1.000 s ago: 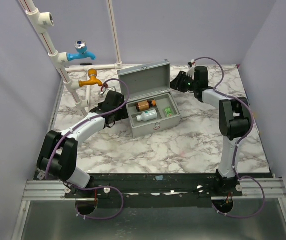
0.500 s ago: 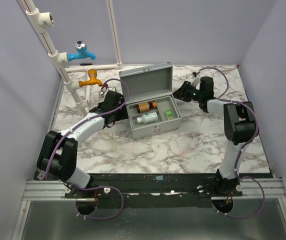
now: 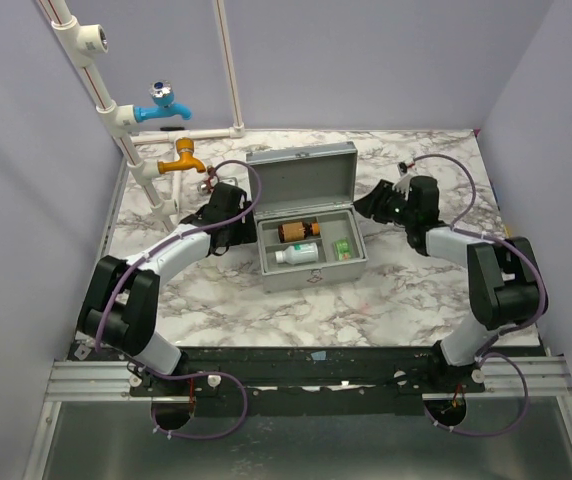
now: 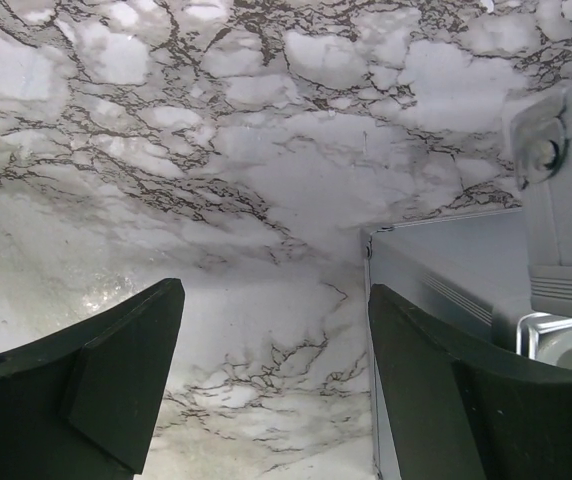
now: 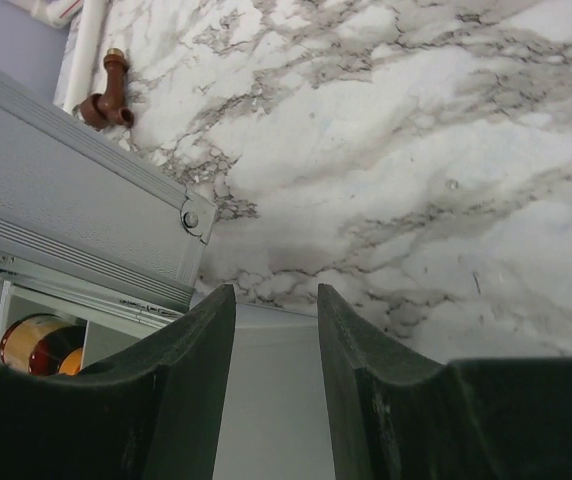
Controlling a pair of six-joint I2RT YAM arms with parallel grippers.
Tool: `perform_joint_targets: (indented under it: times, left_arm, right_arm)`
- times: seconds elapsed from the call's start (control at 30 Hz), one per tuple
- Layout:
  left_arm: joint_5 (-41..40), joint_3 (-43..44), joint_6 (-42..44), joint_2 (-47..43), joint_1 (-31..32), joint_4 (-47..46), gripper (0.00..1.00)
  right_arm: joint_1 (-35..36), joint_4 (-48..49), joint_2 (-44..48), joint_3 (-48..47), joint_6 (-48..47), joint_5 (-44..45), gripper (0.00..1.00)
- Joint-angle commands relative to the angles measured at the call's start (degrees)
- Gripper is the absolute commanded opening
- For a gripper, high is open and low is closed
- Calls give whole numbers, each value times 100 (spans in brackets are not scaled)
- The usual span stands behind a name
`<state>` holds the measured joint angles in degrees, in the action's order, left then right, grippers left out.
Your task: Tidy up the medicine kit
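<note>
Two grippers flank the open medicine kit [image 3: 296, 276], which stands in the middle of the table [image 3: 396, 295] with its long axis left to right: the left gripper [image 4: 274, 300], spread wide and empty, just beside its left end, the right gripper [image 5: 274, 295], half apart and empty, equally near its right end.

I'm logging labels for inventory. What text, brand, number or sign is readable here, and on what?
Nothing can be read in any view.
white bottle: label too small and blurred.
amber bottle: label blurred.
green packet: print too small.
medicine kit: no legible marking on its front.
</note>
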<state>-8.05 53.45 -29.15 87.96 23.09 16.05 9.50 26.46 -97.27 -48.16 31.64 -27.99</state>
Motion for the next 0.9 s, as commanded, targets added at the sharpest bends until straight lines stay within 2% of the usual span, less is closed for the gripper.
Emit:
perform_joint_targets:
  times: [0.0, 0.2, 0.3, 0.5, 0.73, 0.87]
  left_arm:
    - [434, 32, -82, 1, 178, -548, 77]
    - [523, 251, -91, 120, 187, -612, 77]
    - [610, 487, -65, 259, 226, -587, 77]
    - [602, 912, 48, 368, 290, -444, 77]
    - [-233, 1157, 102, -44, 292, 252, 78]
    - [-521, 993, 1, -490, 292, 571, 78]
  right_arm:
    - [539, 306, 841, 739, 541, -128, 45]
    - [570, -99, 1762, 1209, 598, 974, 45]
    - [571, -385, 2123, 1227, 542, 1342, 46]
    - [570, -1412, 2486, 888, 269, 2752, 51]
    - [569, -1769, 2521, 351, 338, 3713, 53]
    - [571, -1856, 2633, -57, 125, 4060, 54]
